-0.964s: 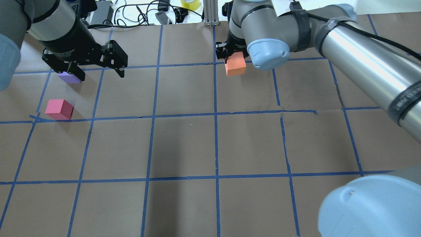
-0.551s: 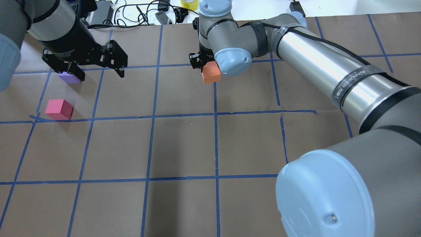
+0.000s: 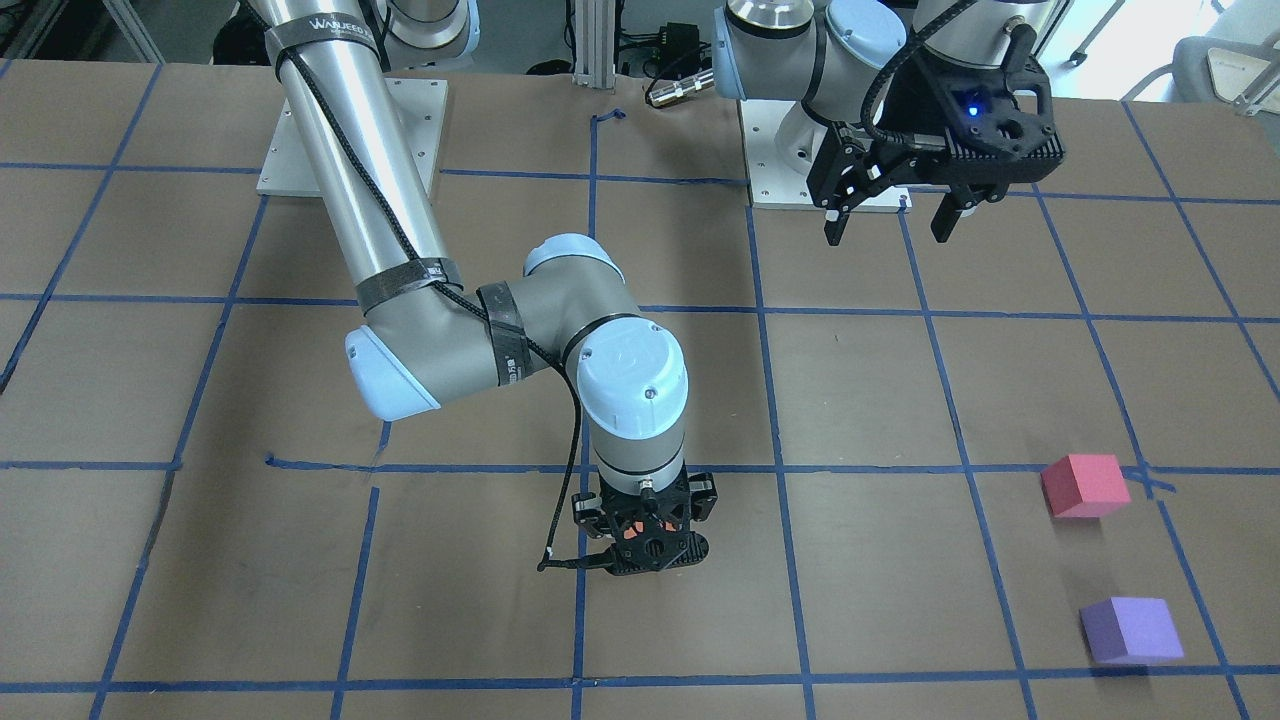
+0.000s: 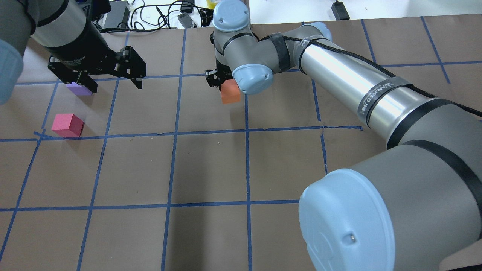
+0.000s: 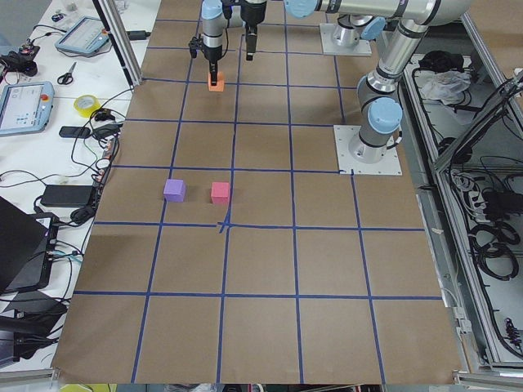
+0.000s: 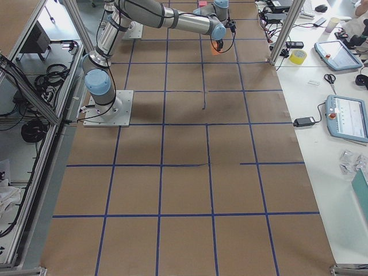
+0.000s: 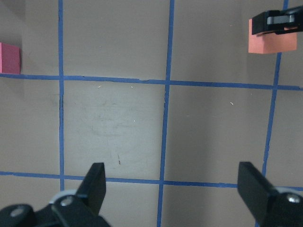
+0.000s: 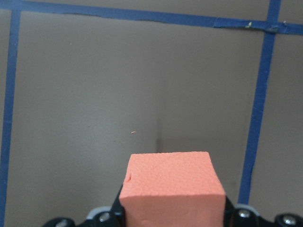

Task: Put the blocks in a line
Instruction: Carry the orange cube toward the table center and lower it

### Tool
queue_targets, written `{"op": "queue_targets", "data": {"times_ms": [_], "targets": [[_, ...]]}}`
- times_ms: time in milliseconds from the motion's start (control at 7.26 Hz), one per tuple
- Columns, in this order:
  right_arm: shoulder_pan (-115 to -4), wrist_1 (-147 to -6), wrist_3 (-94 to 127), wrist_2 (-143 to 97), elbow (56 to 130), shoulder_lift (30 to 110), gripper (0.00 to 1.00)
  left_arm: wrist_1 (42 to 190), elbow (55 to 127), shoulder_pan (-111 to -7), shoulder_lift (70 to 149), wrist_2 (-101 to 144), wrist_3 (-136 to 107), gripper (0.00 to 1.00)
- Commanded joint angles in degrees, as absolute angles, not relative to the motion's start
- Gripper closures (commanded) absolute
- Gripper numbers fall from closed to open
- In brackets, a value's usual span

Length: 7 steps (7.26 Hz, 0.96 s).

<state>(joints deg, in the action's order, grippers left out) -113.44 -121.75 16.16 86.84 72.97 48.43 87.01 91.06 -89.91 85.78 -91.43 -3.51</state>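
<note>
My right gripper (image 4: 223,83) is shut on the orange block (image 4: 230,93) and holds it just above the table near the far middle. The block fills the bottom of the right wrist view (image 8: 170,189) and also shows in the left wrist view (image 7: 272,42). The pinkish-red block (image 4: 67,125) and the purple block (image 4: 79,89) sit on the table at the far left, a short gap apart; both also show in the front view, pinkish-red (image 3: 1085,485) and purple (image 3: 1130,630). My left gripper (image 4: 115,84) is open and empty, raised above the table, partly hiding the purple block.
Blue tape lines (image 4: 175,132) divide the brown table into squares. Cables and power bricks (image 4: 158,15) lie past the far edge. An aluminium post (image 4: 240,15) stands at the back middle. My right arm's elbow (image 4: 350,229) fills the lower right of the overhead view.
My right arm has carried the orange block leftward, across the middle tape line. My left gripper and the other two blocks have not moved.
</note>
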Motion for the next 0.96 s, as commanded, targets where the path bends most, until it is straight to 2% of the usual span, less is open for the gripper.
{"op": "queue_targets", "data": {"times_ms": [0, 138, 275, 413, 826], "targets": [[-114.17, -121.82, 16.17, 86.84, 73.21, 47.38, 0.73, 87.01, 91.05, -89.91, 85.78, -91.41, -3.52, 0.0], [-114.26, -121.82, 16.26, 86.84, 73.13, 47.37, 0.34, 87.01, 91.05, -89.91, 85.78, -91.41, -3.52, 0.0], [-114.26, -121.82, 16.26, 86.92, 73.3, 47.37, 0.13, 87.01, 91.05, -89.91, 85.78, -91.41, -3.52, 0.0], [-114.26, -121.73, 16.35, 87.53, 73.3, 47.98, 0.0, 87.01, 91.05, -89.91, 85.78, -91.41, -3.52, 0.0], [-114.08, -121.29, 15.04, 87.8, 73.21, 51.4, 0.0, 87.01, 91.05, -89.91, 85.78, -91.49, -3.52, 0.0]]}}
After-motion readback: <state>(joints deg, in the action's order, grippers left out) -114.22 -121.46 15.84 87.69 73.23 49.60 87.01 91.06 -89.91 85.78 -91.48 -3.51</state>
